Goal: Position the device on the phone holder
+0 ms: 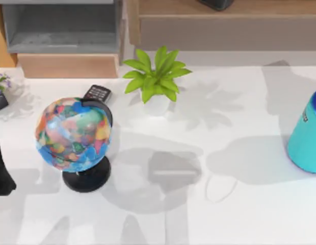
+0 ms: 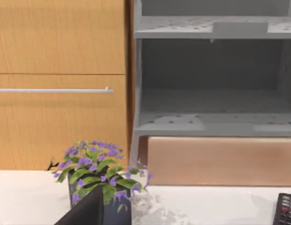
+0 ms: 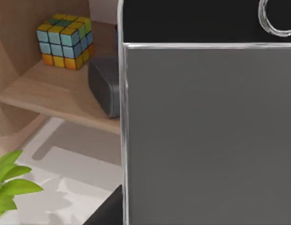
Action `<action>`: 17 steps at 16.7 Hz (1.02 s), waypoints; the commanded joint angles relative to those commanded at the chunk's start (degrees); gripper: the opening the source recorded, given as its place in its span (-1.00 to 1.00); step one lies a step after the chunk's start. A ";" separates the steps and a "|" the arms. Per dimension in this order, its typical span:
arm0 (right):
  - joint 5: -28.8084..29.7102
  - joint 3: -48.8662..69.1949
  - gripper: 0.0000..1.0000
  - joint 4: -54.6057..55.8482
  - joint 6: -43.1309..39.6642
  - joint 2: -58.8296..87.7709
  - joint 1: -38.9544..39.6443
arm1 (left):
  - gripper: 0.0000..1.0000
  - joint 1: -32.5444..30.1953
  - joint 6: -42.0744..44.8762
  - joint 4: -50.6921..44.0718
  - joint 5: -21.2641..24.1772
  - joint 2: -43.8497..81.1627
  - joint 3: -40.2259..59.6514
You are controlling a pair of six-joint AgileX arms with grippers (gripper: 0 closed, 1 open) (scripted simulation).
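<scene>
The smartphone (image 3: 206, 131) stands upright and very close to the right wrist camera, with its grey screen facing the lens, its silver edge vertical and its round home button (image 3: 279, 18) uppermost. It is clear of the bench (image 1: 249, 214). The right pincer (image 3: 110, 208) shows as a dark finger lying against the phone's edge, so it is judged to be closed on the smartphone. Beyond the pincer are a wooden shelf (image 3: 56, 93) carrying a Rubik's cube (image 3: 65, 41) and a dark grey block (image 3: 104, 84). The green potted plant (image 1: 157, 81) lies below and to one side. Which item is the phone holder cannot be told. Confirm its position before descent, keep the phone vertical, lower it slowly, and release only once its lower edge is seated. The left arm (image 1: 2, 171) is parked beside the globe (image 1: 74, 135). Whether the left pincer (image 2: 87, 211) is wide or narrow cannot be told.
</scene>
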 joint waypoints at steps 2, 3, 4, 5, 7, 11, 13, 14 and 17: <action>-1.60 -3.75 -1.00 2.77 -1.94 -2.42 -6.12 | 1.00 0.00 0.00 0.00 0.00 0.00 0.00; -2.30 -5.67 -1.00 3.94 -2.91 -3.34 -9.10 | 1.00 0.00 0.00 0.00 0.00 0.00 0.00; -2.94 -7.62 -1.00 4.96 -3.87 -4.05 -12.02 | 1.00 0.00 0.00 0.00 0.00 0.00 0.00; -3.50 -9.59 -1.00 5.77 -4.79 -4.51 -14.77 | 1.00 0.00 0.00 0.00 0.00 0.00 0.00; -4.40 -13.42 -1.00 6.98 -6.47 -4.99 -19.73 | 1.00 0.00 0.00 0.00 0.00 0.00 0.00; -5.42 -19.80 -1.00 8.04 -8.99 -4.73 -27.12 | 1.00 0.00 0.00 0.00 0.00 0.00 0.00; -5.63 -22.06 -1.00 8.08 -9.79 -4.26 -29.41 | 1.00 0.00 0.00 0.00 0.00 0.00 0.00; -5.67 -22.86 -1.00 8.03 -10.05 -4.02 -30.17 | 1.00 0.00 0.00 0.00 0.00 0.00 0.00; -5.69 -23.79 -1.00 7.94 -10.35 -3.69 -31.00 | 1.00 0.00 0.00 0.00 0.00 0.00 0.00</action>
